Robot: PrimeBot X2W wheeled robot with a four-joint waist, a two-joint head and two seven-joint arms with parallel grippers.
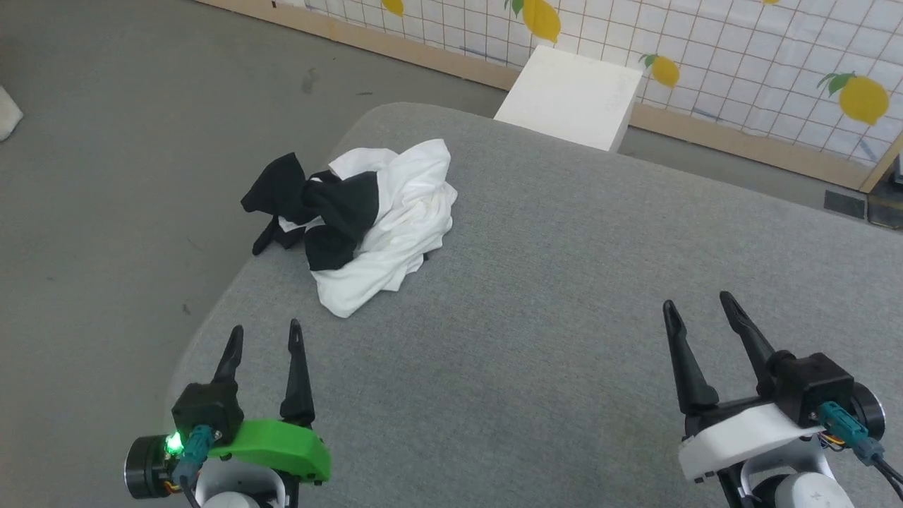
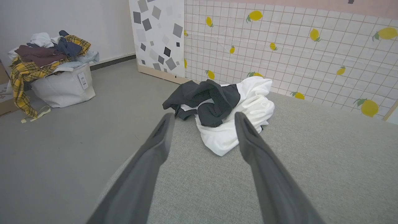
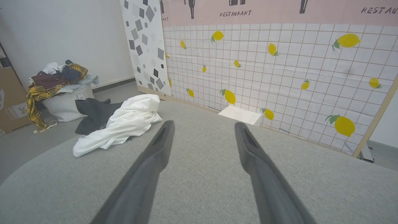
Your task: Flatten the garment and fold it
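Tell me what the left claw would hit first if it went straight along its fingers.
Probably the crumpled T-shirt: the left wrist view frames it between the left claw's open fingers, only bare grey upholstery before it. Height is unclear, so it could skim over.

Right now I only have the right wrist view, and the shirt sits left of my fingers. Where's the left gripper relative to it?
Observer: In the head view the left gripper is open. It is over the near left corner of the grey surface, short of the garment and not touching it.
Operator: Is it lined up for a grab?
Observer: Roughly. In the left wrist view the bundle lies straight ahead, framed between the two left fingers.
Operator: Is all of it on the surface?
Observer: No. The head view shows a black sleeve sticking out past the left edge, while the white bulk lies on the surface.
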